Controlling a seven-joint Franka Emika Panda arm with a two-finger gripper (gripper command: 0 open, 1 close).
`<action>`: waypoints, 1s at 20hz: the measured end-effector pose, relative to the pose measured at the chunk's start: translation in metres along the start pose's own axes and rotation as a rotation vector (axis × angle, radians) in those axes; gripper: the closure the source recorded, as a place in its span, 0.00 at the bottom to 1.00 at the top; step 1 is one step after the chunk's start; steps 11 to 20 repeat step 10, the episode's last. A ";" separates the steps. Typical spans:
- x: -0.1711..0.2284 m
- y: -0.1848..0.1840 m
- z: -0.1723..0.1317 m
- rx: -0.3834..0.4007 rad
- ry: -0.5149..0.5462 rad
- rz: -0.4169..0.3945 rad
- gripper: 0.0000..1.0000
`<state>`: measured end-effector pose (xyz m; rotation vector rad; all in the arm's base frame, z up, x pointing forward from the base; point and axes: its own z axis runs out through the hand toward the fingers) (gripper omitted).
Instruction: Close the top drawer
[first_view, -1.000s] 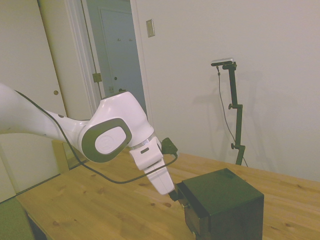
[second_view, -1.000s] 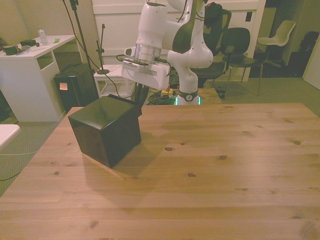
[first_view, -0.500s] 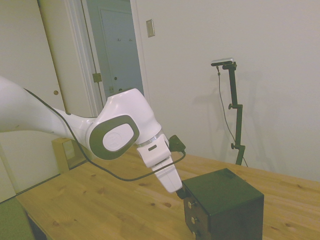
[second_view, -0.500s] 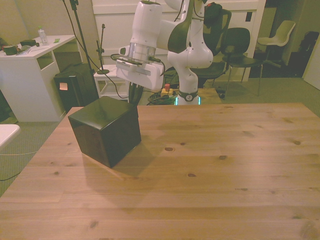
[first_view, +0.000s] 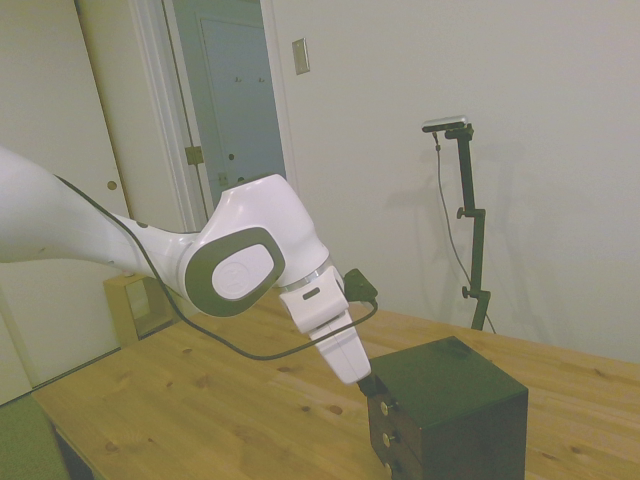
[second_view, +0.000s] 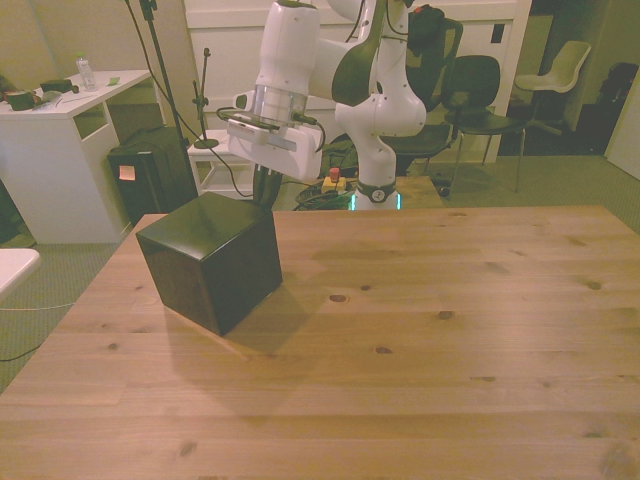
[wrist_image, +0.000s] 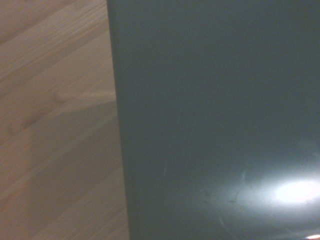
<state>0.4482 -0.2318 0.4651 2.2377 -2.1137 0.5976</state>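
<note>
From the side, the gripper (first_view: 366, 384) sits just beside the top drawer (first_view: 383, 406), which looks flush with the cabinet (first_view: 450, 405) face directly beyond it. In the front view the gripper (second_view: 262, 192) hides behind the cabinet (second_view: 213, 260); I cannot tell its finger state. The wrist view shows the cabinet's top (wrist_image: 215, 120) and some of the wooden table.

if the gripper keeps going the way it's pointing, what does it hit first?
Most likely the top front edge of the small dark cube cabinet, at the dark top drawer with the brass knob, which looks flush. The gripper angles down onto that corner and seems to touch it already; depth is uncertain.
</note>
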 end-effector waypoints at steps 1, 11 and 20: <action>0.000 0.000 0.000 -0.001 0.001 -0.002 1.00; -0.031 0.010 0.002 -0.011 -0.025 -0.054 1.00; -0.031 0.010 0.002 -0.011 -0.025 -0.054 1.00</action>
